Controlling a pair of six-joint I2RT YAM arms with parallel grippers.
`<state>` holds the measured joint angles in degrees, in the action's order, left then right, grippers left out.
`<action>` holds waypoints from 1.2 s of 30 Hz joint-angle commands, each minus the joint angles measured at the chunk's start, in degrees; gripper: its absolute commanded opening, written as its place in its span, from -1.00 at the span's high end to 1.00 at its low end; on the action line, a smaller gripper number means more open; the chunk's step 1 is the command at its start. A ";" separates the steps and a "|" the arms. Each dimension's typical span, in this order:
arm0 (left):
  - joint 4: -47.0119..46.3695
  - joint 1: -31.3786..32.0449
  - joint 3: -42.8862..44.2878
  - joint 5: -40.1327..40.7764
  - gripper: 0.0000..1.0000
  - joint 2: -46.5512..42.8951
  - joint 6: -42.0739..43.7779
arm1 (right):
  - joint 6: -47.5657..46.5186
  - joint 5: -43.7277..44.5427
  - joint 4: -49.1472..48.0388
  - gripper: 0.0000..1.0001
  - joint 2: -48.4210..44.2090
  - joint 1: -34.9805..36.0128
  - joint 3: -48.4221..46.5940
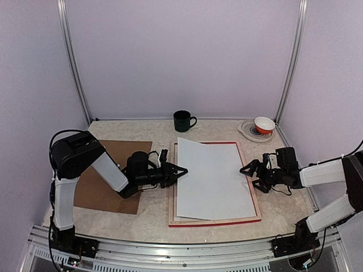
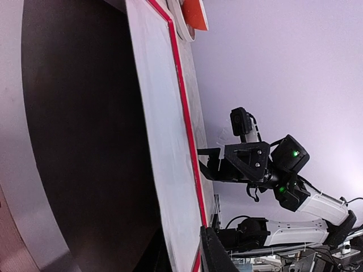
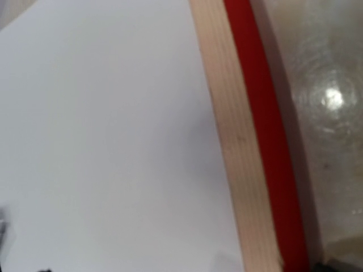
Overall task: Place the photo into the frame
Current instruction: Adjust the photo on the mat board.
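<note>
Overhead view: a pale marbled desk with two robot arms reaching in from the left and right of the picture. At the centre lies the frame, front down, its pale wood back up and a red outer edge showing. The photo rests on top of it, plain white side up, covering most of the frame. It sits slightly askew, and its upper left corner overlaps the frame's top rail.

The likely trouble is that skew. If the sheet is pushed from one side, its corner may ride over the rail instead of dropping into the opening, or the thin paper may buckle and crease. A sideways push could also slide the whole frame across the desk.

A brown backing board lies at the left of the picture, partly under the left arm.

The left pincer points right, and its tips meet the photo's left edge about midway down. Its tips are slightly apart. The right pincer stands apart and holds nothing. It sits at the right rail of the frame, just beside the photo's right edge, so the photo lies between the two pincers.

A dark mug stands above the frame in the picture. An orange bowl with a white inside sits at the upper right.
</note>
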<state>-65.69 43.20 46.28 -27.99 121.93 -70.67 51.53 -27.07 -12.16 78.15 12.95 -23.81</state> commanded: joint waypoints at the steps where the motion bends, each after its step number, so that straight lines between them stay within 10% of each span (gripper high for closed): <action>1: 3.07 0.04 -1.37 2.54 0.60 -4.16 2.56 | -0.37 -0.47 -0.34 -0.98 -0.35 -0.40 -0.02; 36: 10.10 2.06 0.58 9.88 1.00 -4.76 4.54 | -1.69 0.96 2.14 -0.98 -1.86 -0.38 -0.98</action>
<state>-56.03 44.84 45.52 -19.29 117.49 -66.96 50.46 -26.74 -10.13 77.23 12.95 -23.83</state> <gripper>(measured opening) 0.009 0.992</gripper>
